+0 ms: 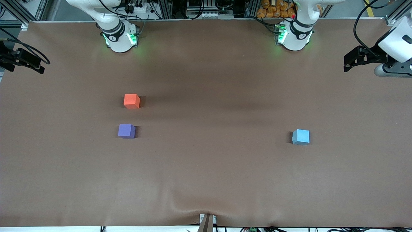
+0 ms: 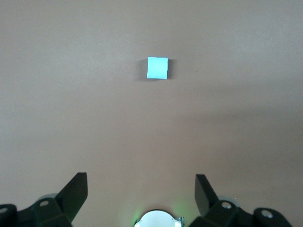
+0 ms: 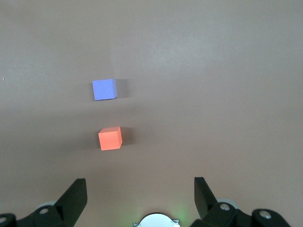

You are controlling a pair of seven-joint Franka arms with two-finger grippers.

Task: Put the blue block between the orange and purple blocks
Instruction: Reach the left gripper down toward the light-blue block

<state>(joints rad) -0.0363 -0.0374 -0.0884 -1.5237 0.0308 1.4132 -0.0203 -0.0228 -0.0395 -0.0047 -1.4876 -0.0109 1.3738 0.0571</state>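
Note:
The blue block [image 1: 301, 137] sits on the brown table toward the left arm's end. It also shows in the left wrist view [image 2: 157, 68], well ahead of my left gripper [image 2: 141, 190], which is open, empty and high above the table. The orange block [image 1: 131, 101] and the purple block [image 1: 126, 131] sit toward the right arm's end, the purple one nearer to the front camera, with a gap of about one block between them. Both show in the right wrist view, orange [image 3: 110, 138] and purple [image 3: 104, 89]. My right gripper [image 3: 140, 191] is open and empty above the table.
The brown table cover [image 1: 206, 174] has a wrinkle at its near edge [image 1: 193, 209]. My right gripper [image 1: 22, 59] overhangs the right arm's end. My left gripper overhangs the left arm's end. Both arm bases [image 1: 120, 37] [image 1: 294, 35] stand along the top edge.

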